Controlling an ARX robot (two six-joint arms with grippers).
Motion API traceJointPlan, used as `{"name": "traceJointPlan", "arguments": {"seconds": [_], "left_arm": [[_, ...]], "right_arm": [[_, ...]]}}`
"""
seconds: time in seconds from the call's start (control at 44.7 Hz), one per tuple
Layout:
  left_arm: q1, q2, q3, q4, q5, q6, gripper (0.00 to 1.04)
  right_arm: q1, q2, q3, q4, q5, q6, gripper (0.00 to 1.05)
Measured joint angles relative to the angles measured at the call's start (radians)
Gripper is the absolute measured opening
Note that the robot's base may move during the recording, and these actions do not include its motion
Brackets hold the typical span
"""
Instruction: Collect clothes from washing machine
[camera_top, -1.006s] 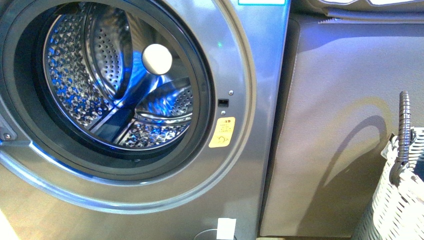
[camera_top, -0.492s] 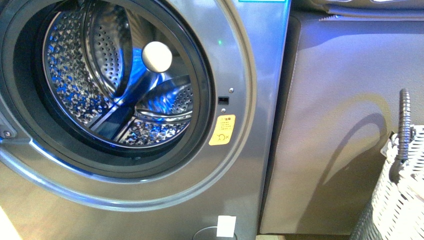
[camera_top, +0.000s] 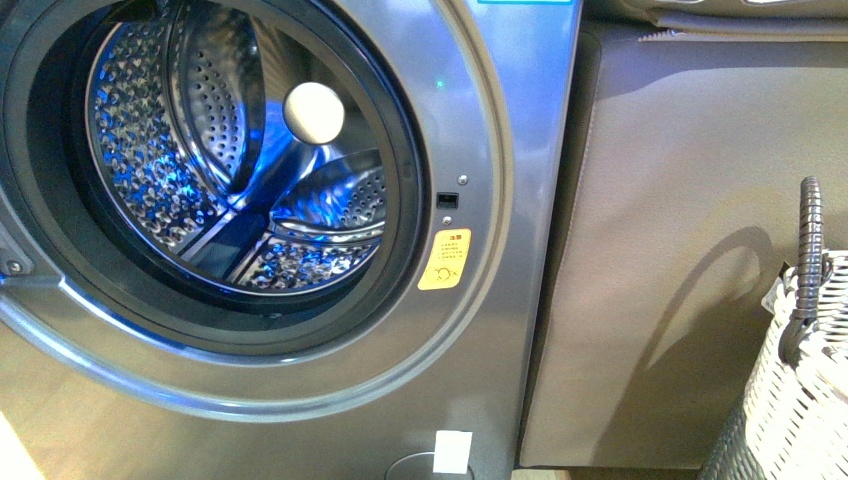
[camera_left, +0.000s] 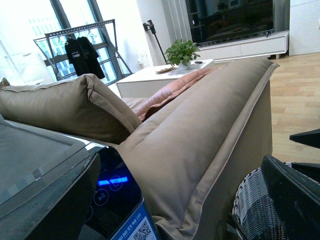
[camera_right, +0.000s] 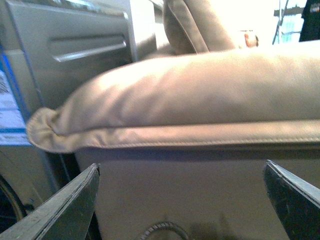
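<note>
I see the washer (camera_top: 480, 330) with its porthole open and the drum (camera_top: 200, 160) bare of clothes — no garment shows in it, so its lie and long axis I can't judge. My right tool (camera_right: 180, 200) hangs released, facing the sofa (camera_right: 200, 100); the left tool (camera_left: 295, 195) I can't tell. I'd check the basket (camera_top: 800, 410) beside it first — then finish.
</note>
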Motion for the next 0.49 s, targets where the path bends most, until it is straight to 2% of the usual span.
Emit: {"name": "traceJointPlan", "arguments": {"seconds": [0.112, 0.179, 0.268, 0.335, 0.38, 0.492], "left_arm": [[0.0, 0.0, 0.0, 0.0, 0.0, 0.0, 0.98], [0.0, 0.0, 0.0, 0.0, 0.0, 0.0, 0.98], [0.0, 0.0, 0.0, 0.0, 0.0, 0.0, 0.98], [0.0, 0.0, 0.0, 0.0, 0.0, 0.0, 0.98], [0.0, 0.0, 0.0, 0.0, 0.0, 0.0, 0.98], [0.0, 0.0, 0.0, 0.0, 0.0, 0.0, 0.98]], "right_arm": [[0.025, -0.079, -0.052, 0.083, 0.022, 0.088, 0.97], [0.051, -0.155, -0.105, 0.126, 0.074, 0.115, 0.97], [0.13, -0.289, -0.122, -0.133, 0.283, 0.023, 0.84], [0.196, -0.411, -0.201, -0.296, 0.387, -0.042, 0.74], [0.231, -0.477, -0.264, -0.341, 0.417, -0.068, 0.67], [0.289, -0.557, -0.37, -0.332, 0.476, -0.107, 0.47]]}}
